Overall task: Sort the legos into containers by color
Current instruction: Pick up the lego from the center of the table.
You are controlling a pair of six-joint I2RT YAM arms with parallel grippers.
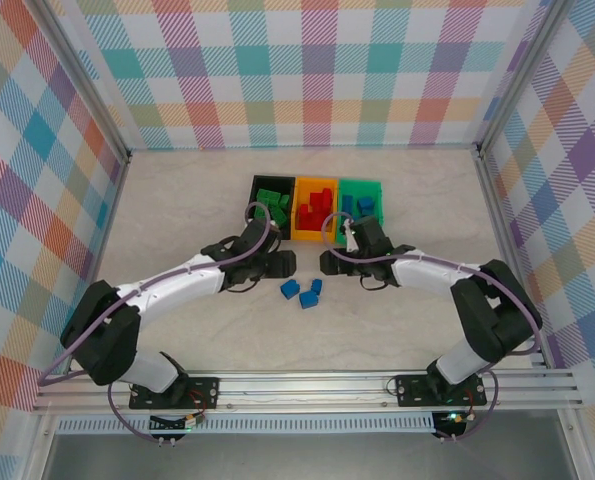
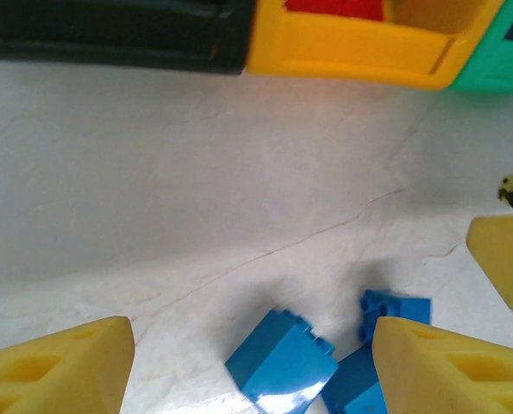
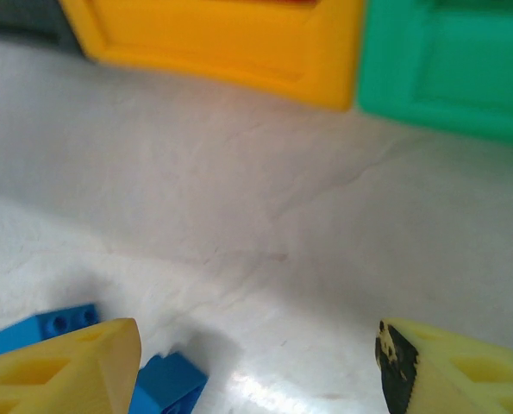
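Three joined containers stand mid-table: a black bin holding green legos, an orange bin holding red ones, and a green bin holding blue ones. Three blue legos lie loose just in front of them. My left gripper hovers left of that cluster and my right gripper right of it, tips facing each other. In the left wrist view, the left gripper is open over a blue brick, with two more beside its right finger. The right gripper is open over bare table, with blue bricks by its left finger.
The bin row's near walls cross the top of both wrist views: black, orange, green. The right gripper's yellow finger shows at the left wrist view's right edge. Plaid walls enclose the table on three sides.
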